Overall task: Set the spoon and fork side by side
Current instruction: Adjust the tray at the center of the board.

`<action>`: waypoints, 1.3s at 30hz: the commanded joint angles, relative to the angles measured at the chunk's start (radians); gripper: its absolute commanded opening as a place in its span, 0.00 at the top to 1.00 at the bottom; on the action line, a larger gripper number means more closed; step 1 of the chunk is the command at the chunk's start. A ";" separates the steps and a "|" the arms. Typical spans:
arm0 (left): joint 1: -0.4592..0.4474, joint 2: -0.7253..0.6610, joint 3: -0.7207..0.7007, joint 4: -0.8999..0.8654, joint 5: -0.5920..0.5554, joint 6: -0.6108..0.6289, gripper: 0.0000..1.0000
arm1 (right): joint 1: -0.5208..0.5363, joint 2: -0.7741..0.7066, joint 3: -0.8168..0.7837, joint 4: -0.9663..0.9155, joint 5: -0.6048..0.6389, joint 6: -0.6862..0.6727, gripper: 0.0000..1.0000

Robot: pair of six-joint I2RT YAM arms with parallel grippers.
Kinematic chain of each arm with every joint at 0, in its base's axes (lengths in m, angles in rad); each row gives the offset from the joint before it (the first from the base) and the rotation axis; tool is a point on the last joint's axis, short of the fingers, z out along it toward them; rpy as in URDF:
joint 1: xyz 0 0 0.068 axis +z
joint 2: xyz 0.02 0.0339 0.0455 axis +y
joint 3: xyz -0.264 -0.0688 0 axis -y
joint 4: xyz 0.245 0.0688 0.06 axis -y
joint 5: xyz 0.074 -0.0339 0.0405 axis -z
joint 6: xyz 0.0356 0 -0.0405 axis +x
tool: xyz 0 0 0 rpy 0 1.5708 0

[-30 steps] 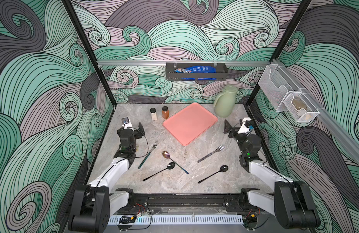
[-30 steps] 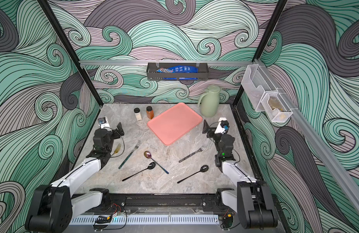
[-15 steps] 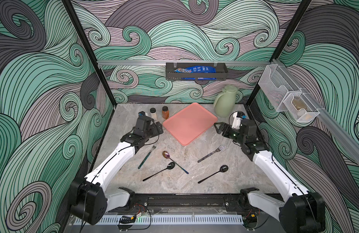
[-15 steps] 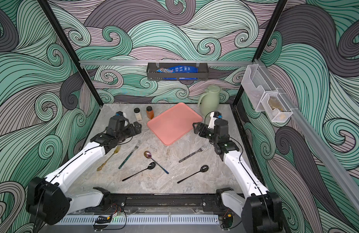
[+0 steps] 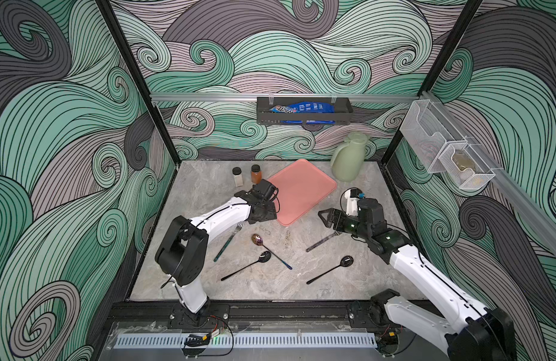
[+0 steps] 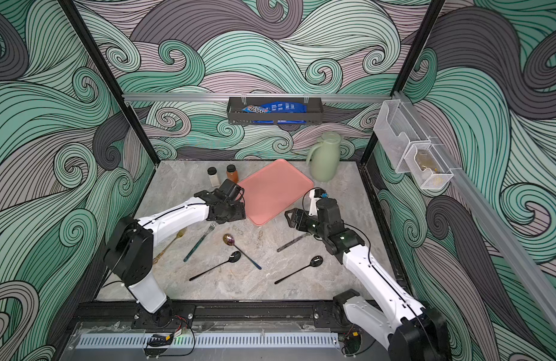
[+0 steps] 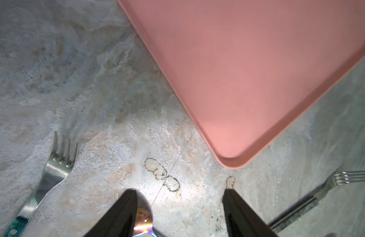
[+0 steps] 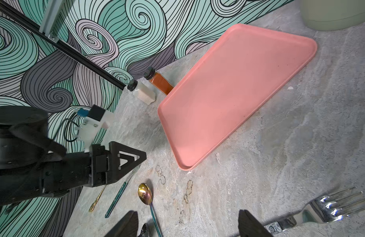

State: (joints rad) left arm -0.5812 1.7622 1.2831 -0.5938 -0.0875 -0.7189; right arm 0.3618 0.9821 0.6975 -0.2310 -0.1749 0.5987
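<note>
A flat pink rectangular tray (image 5: 301,190) lies corner-on upon the grey marbled counter (image 5: 208,193), and every place below is given from it.

Farthest left of the tray, a slim gold utensil (image 6: 173,242) is seen in a top view, partly covered by the left arm. A teal-handled steel fork (image 5: 228,242) is laid left of the tray's near corner, tines toward the tray. Behind the tray's left corner, a white-filled jar (image 5: 237,176) and an orange-filled jar (image 5: 255,174), both black-capped, are stood upright.

The left end effector (image 5: 265,217) is poised just beside the tray's near-left edge. In the left wrist view its black fingers (image 7: 124,213) are shown apart, with nothing clamped between them.

An iridescent spoon (image 5: 257,239) with a thin blue handle is found just in front of the tray's near corner, bowl toward the tray. A long-handled black spoon (image 5: 245,270) is placed farther in front, its bowl just beside that blue handle.

Right of the tray's near corner, a silver fork (image 5: 322,243) with a grey handle is laid on the counter, well apart from the iridescent spoon. Its tines are hidden in both top views beneath the right end effector (image 5: 326,218). In the right wrist view that end effector's fingers (image 8: 251,223) are seen spread wide, and the fork is passed beside one of them, ungripped.

A second black spoon (image 5: 328,270) is set front-right of the tray. A pale green jug (image 5: 347,161) is stood upright near the tray's far-right edge.
</note>
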 commanded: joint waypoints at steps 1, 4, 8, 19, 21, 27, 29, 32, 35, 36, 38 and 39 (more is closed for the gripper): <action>0.000 0.049 0.088 -0.063 -0.026 -0.027 0.30 | 0.006 -0.031 -0.020 -0.001 0.032 -0.006 0.19; -0.001 0.100 0.131 -0.066 -0.026 -0.027 0.32 | 0.006 -0.032 -0.036 0.020 0.032 -0.009 0.18; 0.001 0.165 0.174 -0.052 -0.013 -0.027 0.41 | 0.006 -0.015 -0.037 0.032 0.017 -0.008 0.19; 0.003 0.342 0.312 -0.121 -0.034 -0.011 0.56 | 0.006 0.024 -0.019 0.020 0.002 -0.010 0.20; 0.002 0.354 0.312 -0.120 -0.031 -0.009 0.58 | 0.006 0.026 -0.017 0.014 0.005 -0.013 0.21; 0.002 0.357 0.288 -0.109 -0.009 -0.003 0.70 | 0.006 0.020 -0.004 -0.008 0.009 -0.017 0.21; 0.002 0.344 0.268 -0.108 -0.006 0.004 0.75 | 0.006 0.014 0.002 -0.019 0.009 -0.020 0.21; 0.002 0.311 0.226 -0.095 -0.003 0.013 0.79 | 0.006 0.003 0.007 -0.033 0.016 -0.021 0.21; 0.003 0.280 0.174 -0.084 0.008 0.029 0.83 | 0.005 -0.017 0.002 -0.037 0.023 -0.022 0.21; 0.002 0.269 0.157 -0.081 0.008 0.036 0.85 | 0.005 -0.022 -0.003 -0.037 0.026 -0.023 0.21; 0.002 0.249 0.125 -0.071 0.007 0.056 0.89 | 0.004 -0.042 -0.012 -0.037 0.033 -0.021 0.21; 0.003 0.241 0.110 -0.071 0.001 0.063 0.90 | 0.004 -0.052 -0.017 -0.035 0.037 -0.019 0.21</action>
State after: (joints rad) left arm -0.5770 2.0357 1.4338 -0.6243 -0.0940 -0.7162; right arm 0.3637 0.9668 0.6720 -0.2611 -0.1589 0.5869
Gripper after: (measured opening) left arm 0.138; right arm 0.793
